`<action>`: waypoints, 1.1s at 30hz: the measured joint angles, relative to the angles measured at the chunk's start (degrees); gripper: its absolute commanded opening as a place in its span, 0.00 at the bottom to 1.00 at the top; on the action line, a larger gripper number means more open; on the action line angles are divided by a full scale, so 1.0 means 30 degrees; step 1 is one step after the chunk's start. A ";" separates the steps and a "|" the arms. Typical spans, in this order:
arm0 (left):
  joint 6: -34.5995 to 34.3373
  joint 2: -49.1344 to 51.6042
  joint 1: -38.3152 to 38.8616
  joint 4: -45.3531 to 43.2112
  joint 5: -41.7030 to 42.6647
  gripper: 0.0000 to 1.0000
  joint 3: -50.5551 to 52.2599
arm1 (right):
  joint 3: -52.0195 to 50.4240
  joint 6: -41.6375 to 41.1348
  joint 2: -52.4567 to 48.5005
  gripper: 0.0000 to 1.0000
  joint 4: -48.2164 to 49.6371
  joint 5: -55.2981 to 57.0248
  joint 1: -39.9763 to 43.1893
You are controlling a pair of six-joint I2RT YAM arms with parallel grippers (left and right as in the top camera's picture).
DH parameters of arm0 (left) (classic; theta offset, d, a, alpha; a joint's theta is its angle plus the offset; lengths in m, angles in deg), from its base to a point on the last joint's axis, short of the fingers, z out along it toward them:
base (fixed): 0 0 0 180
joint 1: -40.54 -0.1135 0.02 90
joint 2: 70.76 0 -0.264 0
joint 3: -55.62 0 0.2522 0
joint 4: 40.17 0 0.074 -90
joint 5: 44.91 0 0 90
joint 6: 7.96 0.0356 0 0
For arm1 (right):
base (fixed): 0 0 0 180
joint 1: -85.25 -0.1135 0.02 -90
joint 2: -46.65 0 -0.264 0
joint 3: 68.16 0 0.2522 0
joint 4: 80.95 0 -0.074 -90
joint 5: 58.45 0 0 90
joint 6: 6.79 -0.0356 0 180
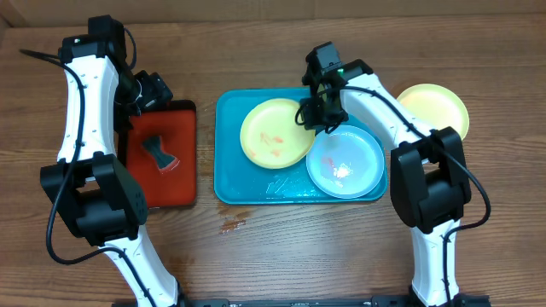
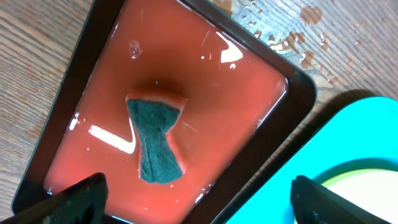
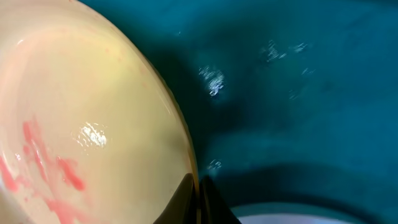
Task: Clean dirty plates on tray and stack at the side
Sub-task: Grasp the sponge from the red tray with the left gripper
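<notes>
- The turquoise tray [image 1: 227, 186] is mostly filled: the lime-green plate [image 1: 271, 135] and the pale plate [image 1: 345, 162] lie edge to edge, leaving bare floor only along the left side and the front-left and back-right corners.
- The right gripper [image 1: 317, 112] sits at the lime-green plate's right rim, jaws closed and seemingly pinching it. Its arm blocks the tray's back-right corner.
- A second lime-green plate [image 1: 435, 109] occupies the table right of the tray.
- A narrow bare strip separates the turquoise tray from the red tray [image 1: 189, 153].
- In the red tray, the sponge [image 2: 155, 140] has free floor all around it. The left gripper [image 1: 152, 92] hangs above, spread wide.
</notes>
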 measured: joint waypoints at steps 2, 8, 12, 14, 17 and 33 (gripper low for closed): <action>0.0087 0.0000 0.0000 0.0015 0.0000 1.00 0.0007 | 0.0000 0.0124 0.0000 0.16 0.0102 -0.0015 -0.0197; 0.0262 0.0000 0.0000 0.0444 -0.0007 1.00 0.0015 | -0.0015 0.0160 0.0000 0.29 0.1974 -0.0058 -0.0313; 0.0736 0.0000 0.0000 0.0882 -0.0007 1.00 0.0015 | -0.0015 0.0969 -0.0044 0.34 0.3002 0.0000 -0.0313; 0.0947 0.0000 0.0000 0.1020 -0.0007 1.00 0.0015 | -0.0015 0.1545 -0.0138 0.35 0.3293 0.0000 -0.0313; 0.1158 0.0000 0.0000 0.1056 -0.0007 1.00 0.0015 | -0.0015 0.2200 -0.0532 0.35 0.3330 0.0066 -0.0313; 0.1523 0.0000 0.0000 0.1494 -0.0036 0.75 0.0066 | 0.0087 0.0852 -0.1435 0.04 0.2113 -0.0758 -0.0291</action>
